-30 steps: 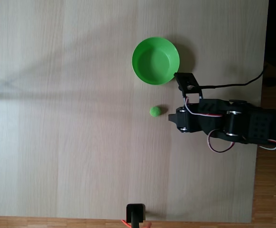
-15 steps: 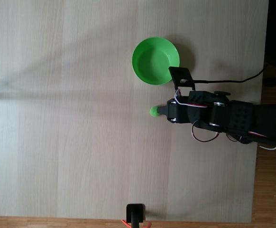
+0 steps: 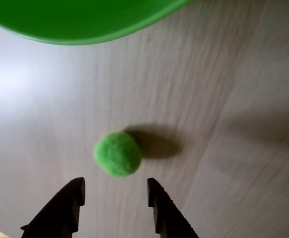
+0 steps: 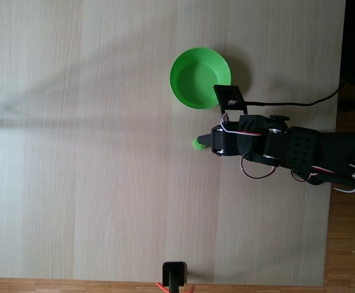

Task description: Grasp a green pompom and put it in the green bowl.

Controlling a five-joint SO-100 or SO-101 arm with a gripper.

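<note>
The green pompom (image 3: 117, 153) lies on the pale wooden table, just beyond my two black fingertips in the wrist view. My gripper (image 3: 115, 188) is open, its fingers standing either side of the ball's near edge with nothing held. In the fixed view the gripper (image 4: 205, 142) reaches in from the right and covers most of the green pompom (image 4: 196, 144), whose left edge still peeks out. The green bowl (image 4: 196, 78) stands upright a short way above the gripper in that view; its rim (image 3: 85, 29) curves across the top of the wrist view.
A black camera mount (image 4: 229, 97) on the arm overlaps the bowl's lower right rim in the fixed view. A black stand (image 4: 174, 276) sits at the table's bottom edge. The table's right edge (image 4: 335, 183) meets darker flooring. Bare wood stretches to the left.
The arm has stretched leftward over the table, so the gripper that was right of the pompom now hangs over it and hides most of it.
</note>
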